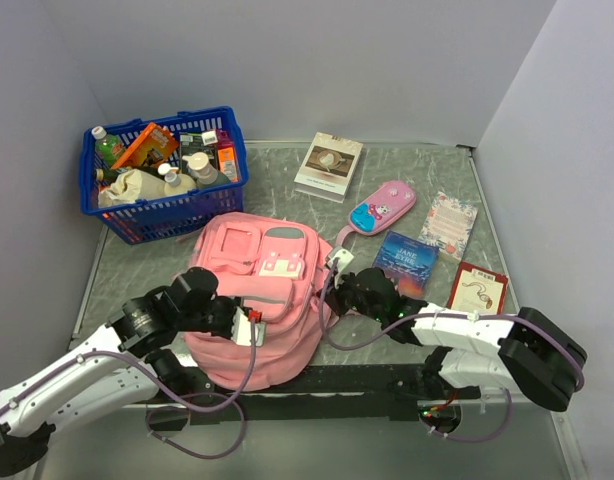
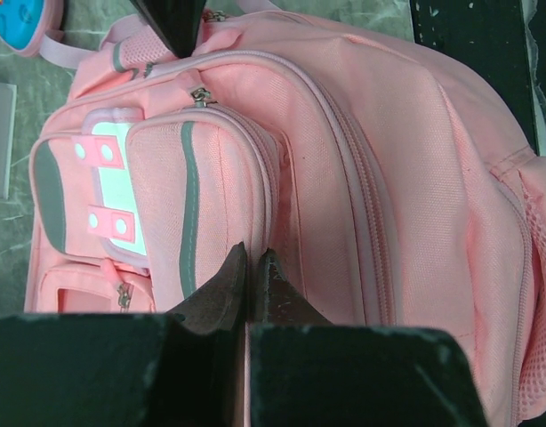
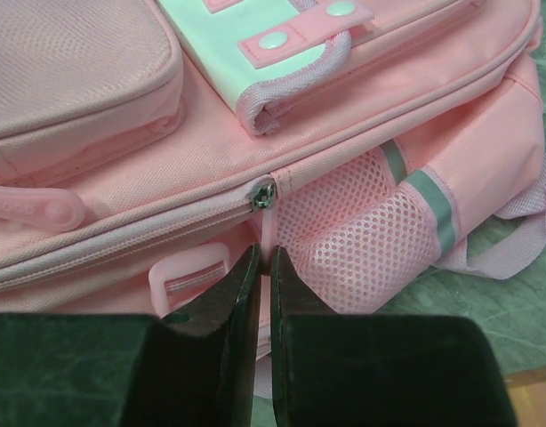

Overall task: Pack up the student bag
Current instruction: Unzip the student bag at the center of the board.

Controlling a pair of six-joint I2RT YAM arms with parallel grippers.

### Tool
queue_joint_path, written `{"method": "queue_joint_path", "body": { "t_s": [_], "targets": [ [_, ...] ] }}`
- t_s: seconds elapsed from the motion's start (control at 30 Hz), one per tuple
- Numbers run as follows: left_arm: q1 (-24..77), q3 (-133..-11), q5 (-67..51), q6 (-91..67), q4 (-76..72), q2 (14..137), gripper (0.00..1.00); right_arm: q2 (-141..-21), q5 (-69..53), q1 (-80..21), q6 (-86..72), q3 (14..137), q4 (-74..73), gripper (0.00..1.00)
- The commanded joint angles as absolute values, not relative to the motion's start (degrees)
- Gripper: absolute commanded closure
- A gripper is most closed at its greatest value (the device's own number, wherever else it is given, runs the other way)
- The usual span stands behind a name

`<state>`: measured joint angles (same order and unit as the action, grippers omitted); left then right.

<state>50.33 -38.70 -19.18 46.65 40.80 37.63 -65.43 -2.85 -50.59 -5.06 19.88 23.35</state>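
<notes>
student bag (image 1: 282, 350) is lying flat on the table (image 1: 277, 180), front pockets facing up, close to the arm bases.

right gripper (image 3: 263, 265) is sitting at the bag's right side, just beside the mesh side pocket (image 3: 362, 222). Jaws are squeezing narrow on the pink pull tab (image 3: 270, 233), which is hanging off the zipper slider (image 3: 264, 197).

left gripper (image 2: 253, 271) is pressing on the middle of the bag's front, just below the striped front pocket (image 2: 197, 196). Jaws are sitting fully together; can't tell if anything is pinched between them.

blue basket (image 1: 165, 190) of bottles and packets is sitting behind the bag to its left.

Behind the bag to its right:
- white book (image 1: 328, 165)
- pink-and-blue pencil case (image 1: 383, 208)

Right of the bag:
- blue book (image 1: 406, 262)
- patterned card (image 1: 449, 224)
- red booklet (image 1: 477, 287)
</notes>
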Motion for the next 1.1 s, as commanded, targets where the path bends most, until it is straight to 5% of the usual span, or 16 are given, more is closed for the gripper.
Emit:
{"method": "queue_joint_path", "body": {
  "t_s": [0.0, 0.47, 1.07],
  "targets": [
    [49.39, -39.20, -12.40, 47.55, 36.65, 35.69, 0.99, -67.15, -2.62, -50.19, -4.66, 22.76, 27.68, 1.00],
    [49.48, -34.63, -13.27, 47.90, 28.40, 39.81, 0.99, -49.67, -1.59, -55.80, -6.68, 23.99, 10.47, 1.00],
    [49.48, -38.85, -7.74, 30.86, 16.35, 46.67, 0.99, -51.59, 4.04, -67.67, -17.40, 21.72, 8.08, 1.00]
  ]
}}
